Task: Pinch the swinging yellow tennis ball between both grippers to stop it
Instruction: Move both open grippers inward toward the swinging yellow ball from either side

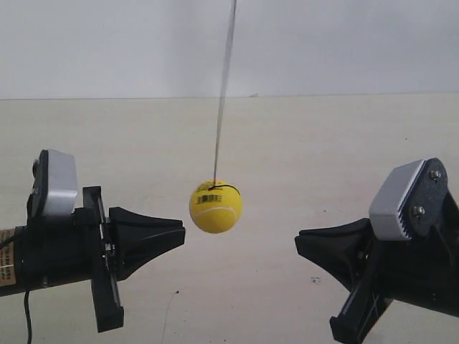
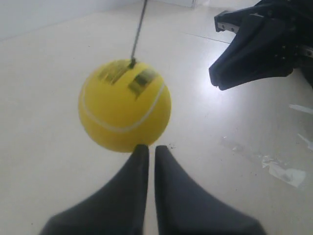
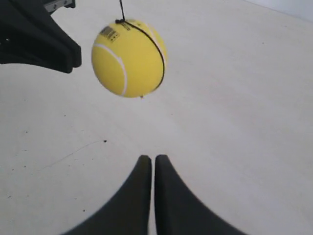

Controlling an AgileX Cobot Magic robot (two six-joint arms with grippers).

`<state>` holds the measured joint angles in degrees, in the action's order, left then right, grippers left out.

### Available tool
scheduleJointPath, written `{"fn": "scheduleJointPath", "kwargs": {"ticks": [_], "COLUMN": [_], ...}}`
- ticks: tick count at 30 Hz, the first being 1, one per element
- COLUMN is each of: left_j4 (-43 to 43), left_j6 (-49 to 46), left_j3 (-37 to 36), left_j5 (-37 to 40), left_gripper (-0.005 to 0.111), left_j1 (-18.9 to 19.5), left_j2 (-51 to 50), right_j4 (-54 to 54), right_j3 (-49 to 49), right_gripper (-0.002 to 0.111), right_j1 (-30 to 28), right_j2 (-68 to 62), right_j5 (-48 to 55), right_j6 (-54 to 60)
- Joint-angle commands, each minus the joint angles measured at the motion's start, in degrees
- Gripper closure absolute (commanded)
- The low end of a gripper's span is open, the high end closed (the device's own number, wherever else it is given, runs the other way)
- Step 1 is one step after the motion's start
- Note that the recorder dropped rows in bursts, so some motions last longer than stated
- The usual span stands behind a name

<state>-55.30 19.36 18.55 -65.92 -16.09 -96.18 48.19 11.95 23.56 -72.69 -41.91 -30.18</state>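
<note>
The yellow tennis ball hangs on a thin black string above the pale table, between my two grippers and touching neither. My left gripper is the one at the exterior view's left. It is shut, with its tips just short of the ball. In the left wrist view the gripper sits right under the ball. My right gripper is also shut and stands farther off. The right wrist view shows it well apart from the ball.
The pale tabletop runs back to a white wall. Scraps of clear tape lie on the table near the right arm. A black cable hangs under the left arm.
</note>
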Motion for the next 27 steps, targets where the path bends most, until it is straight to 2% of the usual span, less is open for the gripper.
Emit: {"fn": "scheduleJointPath", "kwargs": {"ticks": [1, 7, 27], "left_j4": [-0.22, -2.49, -5.98], "left_j6": [-0.41, -0.41, 1.23], "left_j3": [0.19, 0.19, 0.19], "left_j5": [-1.28, -3.50, -4.04], "left_gripper": [0.102, 0.102, 0.102], "left_j1": [-0.49, -0.49, -0.60], "left_j2": [-1.06, -1.18, -1.18], "right_j4": [-0.01, 0.23, 5.64], "right_j3": [0.32, 0.32, 0.32], "right_gripper": [0.108, 0.108, 0.108], "right_j1": [1.00, 1.00, 1.00], "right_j2": [0.01, 0.01, 0.01], "right_j5": [-0.94, -1.85, -5.78], "right_j6": [0.84, 0.47, -2.93]}}
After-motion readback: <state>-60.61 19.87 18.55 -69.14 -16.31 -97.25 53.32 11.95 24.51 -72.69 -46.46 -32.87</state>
